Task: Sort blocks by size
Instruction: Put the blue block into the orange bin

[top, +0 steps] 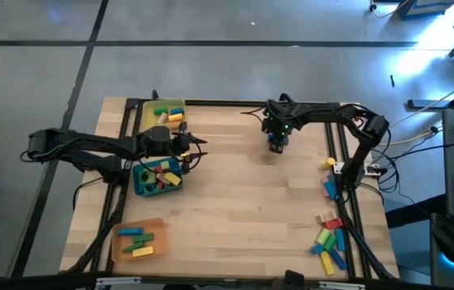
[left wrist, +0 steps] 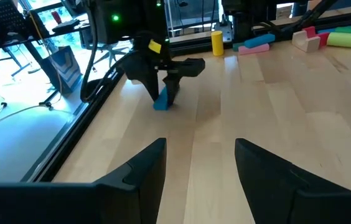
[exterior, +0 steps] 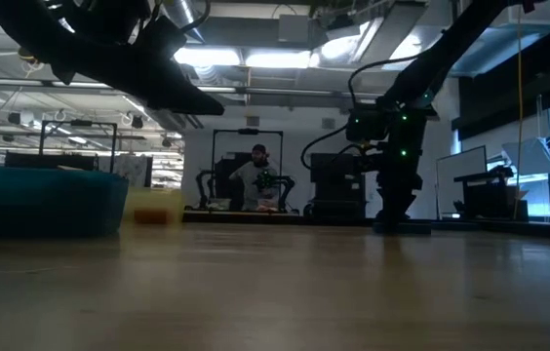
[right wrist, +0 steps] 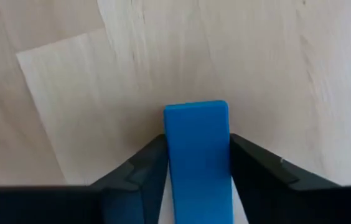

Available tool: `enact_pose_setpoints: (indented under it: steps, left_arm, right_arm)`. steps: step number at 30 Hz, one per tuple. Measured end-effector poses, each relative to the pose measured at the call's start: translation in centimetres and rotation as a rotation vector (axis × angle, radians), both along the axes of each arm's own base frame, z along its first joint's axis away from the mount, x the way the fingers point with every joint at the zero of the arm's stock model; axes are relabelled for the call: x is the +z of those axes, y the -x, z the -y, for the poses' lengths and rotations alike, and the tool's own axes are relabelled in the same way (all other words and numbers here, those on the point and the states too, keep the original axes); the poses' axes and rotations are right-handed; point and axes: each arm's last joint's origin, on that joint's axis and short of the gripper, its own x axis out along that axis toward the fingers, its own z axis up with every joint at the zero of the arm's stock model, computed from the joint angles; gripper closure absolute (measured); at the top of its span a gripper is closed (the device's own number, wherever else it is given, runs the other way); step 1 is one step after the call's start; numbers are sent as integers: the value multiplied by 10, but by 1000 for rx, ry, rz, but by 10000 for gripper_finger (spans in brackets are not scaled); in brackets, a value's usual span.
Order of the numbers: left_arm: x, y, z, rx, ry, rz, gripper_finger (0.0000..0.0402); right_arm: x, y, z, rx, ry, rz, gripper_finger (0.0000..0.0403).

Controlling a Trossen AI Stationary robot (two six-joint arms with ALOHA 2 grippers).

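Blocks were what I had to sort, and the one that mattered just then was a blue block (right wrist: 197, 158), a flat, smooth-faced slab with square corners, standing between the right gripper's (right wrist: 197, 180) two dark fingers with its long axis running straight out along them. In the right wrist view both fingers sat against its sides, so I judged it held, or very nearly so, over bare pale wood. From above, the right gripper (top: 278, 142) was at about one o'clock from the table's centre, near the far edge, and pointing down. The sorted trays all lay across the table: the yellow tray (top: 144, 115) at ten o'clock, the blue tray (top: 138, 184) at nine, the orange tray (top: 120, 247) at seven. So the carry, as I judged it, would run toward nine o'clock, a long way for that arm. The left gripper (top: 185, 150) hovered beside the blue tray, its jaws moderately apart and empty, and its wrist view looked across at the blue block (left wrist: 162, 100) under the other arm. Unsorted blocks (top: 330, 238), matte and bright, some rounded, some square, lay in a loose cluster at four o'clock by the table's right edge.
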Motion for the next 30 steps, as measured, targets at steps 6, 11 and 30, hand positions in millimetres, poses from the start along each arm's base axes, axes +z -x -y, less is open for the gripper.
enact_pose_setpoints:
  steps: [6, 11, 30]
  left_arm:
    - [0, 0, 0, 0, -1, 2, 226]
    - [0, 0, 0, 0, 0, 5, 226]
    - [4, -5, 40, -150, 86, 33, 226]
  right_arm:
    - [0, -1, -1, -135, -51, 29, 264]
    - [0, -1, -1, -220, -77, 43, 245]
    - [31, -18, -34, -129, -45, 169, 255]
